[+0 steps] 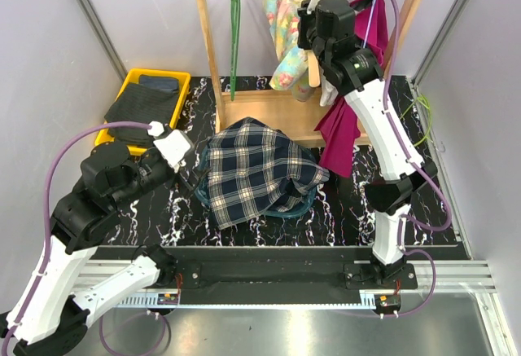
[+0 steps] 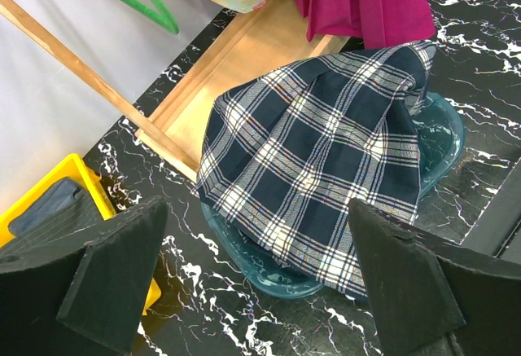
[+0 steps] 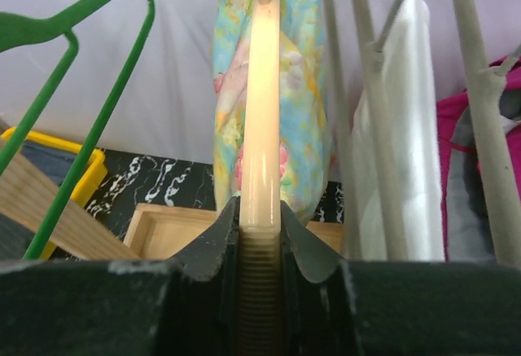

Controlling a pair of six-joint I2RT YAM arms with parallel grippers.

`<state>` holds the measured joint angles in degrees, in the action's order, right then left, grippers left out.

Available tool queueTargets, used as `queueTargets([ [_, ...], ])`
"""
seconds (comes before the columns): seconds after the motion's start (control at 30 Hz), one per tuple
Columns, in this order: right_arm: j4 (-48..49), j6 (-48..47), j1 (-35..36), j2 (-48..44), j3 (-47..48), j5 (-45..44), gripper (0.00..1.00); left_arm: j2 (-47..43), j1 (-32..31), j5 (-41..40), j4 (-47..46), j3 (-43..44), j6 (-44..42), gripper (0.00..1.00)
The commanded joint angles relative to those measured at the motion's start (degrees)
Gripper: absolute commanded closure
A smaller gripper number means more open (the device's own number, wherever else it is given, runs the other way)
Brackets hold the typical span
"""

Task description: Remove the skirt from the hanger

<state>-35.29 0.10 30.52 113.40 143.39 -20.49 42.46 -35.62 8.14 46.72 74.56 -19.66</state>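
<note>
A navy plaid skirt (image 1: pixel 256 169) lies crumpled over a teal basin (image 1: pixel 301 207) on the marble table, free of any hanger; it also shows in the left wrist view (image 2: pixel 326 152). My left gripper (image 1: pixel 191 160) is open and empty, hovering just left of the skirt, its fingers (image 2: pixel 114 274) high above the table by the basin's left edge. My right gripper (image 1: pixel 313 50) is up at the rack rail, shut on a bare cream hanger (image 3: pixel 260 112), which hangs beside a floral garment (image 3: pixel 301 87).
A wooden clothes rack (image 1: pixel 207 38) stands at the back with a green hanger (image 1: pixel 235 30), the floral garment (image 1: pixel 285 30), a white hanger (image 3: pixel 411 128) and a magenta garment (image 1: pixel 342 132). A yellow bin (image 1: pixel 128 87) with dark clothes sits at the back left.
</note>
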Motion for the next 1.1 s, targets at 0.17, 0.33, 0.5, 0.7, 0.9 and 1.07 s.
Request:
queueTargets([
  [0.17, 12.3, 6.2, 1.3, -24.6, -22.0, 14.7, 1.00, 0.0, 0.3, -0.9, -2.5, 2.6, -0.6, 0.01],
  [0.33, 8.1, 10.6, 1.7, -41.5, -40.3, 22.3, 1.00, 2.9, 0.3, -0.6, -3.9, 7.3, -0.4, 0.01],
  [0.5, -1.6, 14.1, 1.7, -52.5, -44.7, 28.1, 1.00, 7.5, 0.3, 3.3, -5.5, 14.6, 3.7, 0.01],
  [0.7, -6.2, 19.0, 1.7, -58.5, -44.3, 32.4, 1.00, 13.4, 0.3, 10.1, -11.3, 22.6, 16.3, 0.01],
  [0.9, -7.0, 23.1, 1.7, -60.1, -43.1, 38.5, 1.00, 20.4, 0.6, 8.9, -17.6, 26.5, 28.3, 0.01],
  [1.07, -6.9, 24.9, 1.6, -60.7, -42.2, 40.0, 1.00, 24.5, 1.5, 18.0, -19.6, 27.7, 34.7, 0.01],
])
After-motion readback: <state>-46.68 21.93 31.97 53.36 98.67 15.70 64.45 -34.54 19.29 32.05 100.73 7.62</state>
